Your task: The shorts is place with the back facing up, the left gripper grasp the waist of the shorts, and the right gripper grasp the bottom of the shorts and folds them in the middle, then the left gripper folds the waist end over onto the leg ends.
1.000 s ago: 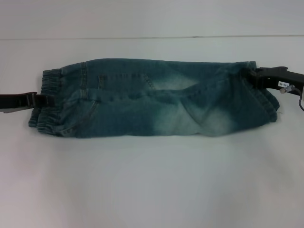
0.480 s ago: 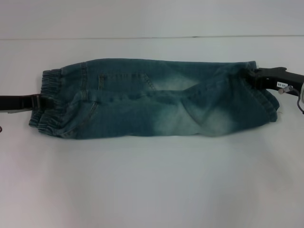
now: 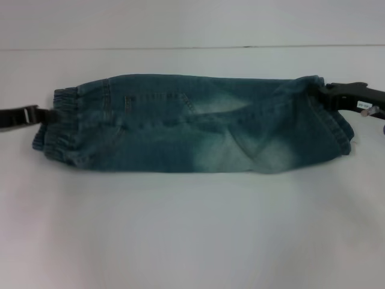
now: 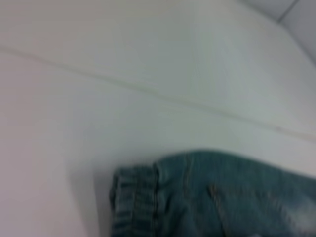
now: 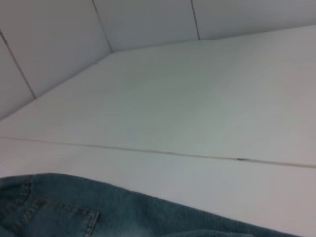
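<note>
The blue denim shorts (image 3: 192, 123) lie folded lengthwise on the white table, with the elastic waist (image 3: 60, 123) at the left and the leg ends (image 3: 334, 129) at the right. My left gripper (image 3: 33, 114) has just shut on the edge of the waist. The left wrist view shows the waistband (image 4: 136, 197). At the far corner of the leg ends, my right gripper (image 3: 323, 93) sits shut on the fabric, where the creases gather. The right wrist view shows only the denim edge (image 5: 74, 207).
The white table (image 3: 192, 229) stretches wide in front of the shorts. A seam line (image 3: 192, 47) runs across the table behind them. White wall panels (image 5: 148, 19) rise at the back.
My left gripper has closed on the waistband and risen slightly. The waist now lifts with it. My right gripper has barely shifted.
</note>
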`<state>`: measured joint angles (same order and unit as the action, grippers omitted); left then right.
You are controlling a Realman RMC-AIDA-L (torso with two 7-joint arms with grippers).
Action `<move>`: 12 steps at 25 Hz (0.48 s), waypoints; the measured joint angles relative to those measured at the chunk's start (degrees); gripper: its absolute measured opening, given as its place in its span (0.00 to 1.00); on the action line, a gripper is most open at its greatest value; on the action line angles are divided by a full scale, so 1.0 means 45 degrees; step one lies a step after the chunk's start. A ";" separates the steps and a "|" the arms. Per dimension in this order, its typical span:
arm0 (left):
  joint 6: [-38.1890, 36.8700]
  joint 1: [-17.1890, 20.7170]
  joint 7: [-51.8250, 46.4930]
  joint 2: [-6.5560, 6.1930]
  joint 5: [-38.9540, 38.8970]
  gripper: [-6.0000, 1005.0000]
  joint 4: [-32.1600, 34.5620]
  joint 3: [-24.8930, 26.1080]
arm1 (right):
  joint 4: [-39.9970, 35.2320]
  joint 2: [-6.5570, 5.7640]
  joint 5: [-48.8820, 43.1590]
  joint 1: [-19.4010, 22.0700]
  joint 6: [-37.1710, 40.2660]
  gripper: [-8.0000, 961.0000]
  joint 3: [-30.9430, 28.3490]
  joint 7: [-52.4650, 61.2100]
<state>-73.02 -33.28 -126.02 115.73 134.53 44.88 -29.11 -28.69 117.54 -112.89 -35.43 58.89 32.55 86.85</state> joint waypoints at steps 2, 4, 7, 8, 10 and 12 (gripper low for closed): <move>-0.0244 0.0065 0.0000 -0.0034 -0.0170 0.02 0.0276 0.0338 | -0.0026 -0.0137 0.0173 0.0081 0.0354 0.05 -0.0043 0.0014; -0.0378 0.0133 -0.0001 -0.0089 -0.0469 0.02 0.0475 0.0660 | -0.0054 -0.0304 0.0442 0.0161 0.0692 0.05 -0.0067 0.0016; -0.0342 0.0151 -0.0001 -0.0115 -0.0841 0.02 0.0586 0.0818 | -0.0158 -0.0454 0.0803 0.0278 0.0969 0.06 -0.0129 0.0062; -0.0306 0.0150 0.0002 -0.0115 -0.0984 0.02 0.0606 0.0838 | -0.0215 -0.0475 0.0902 0.0312 0.1002 0.07 -0.0145 0.0086; -0.0158 0.0119 0.0054 -0.0115 -0.1334 0.02 0.0602 0.0869 | -0.0324 -0.0498 0.1043 0.0349 0.0991 0.07 -0.0168 0.0139; 0.0130 0.0034 0.0119 -0.0108 -0.1572 0.02 0.0552 0.0848 | -0.0360 -0.0522 0.1066 0.0301 0.0838 0.08 -0.0177 0.0161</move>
<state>-72.44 -33.12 -125.49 115.25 127.46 47.36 -25.29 -30.30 115.19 -108.09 -34.08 62.66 31.75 87.57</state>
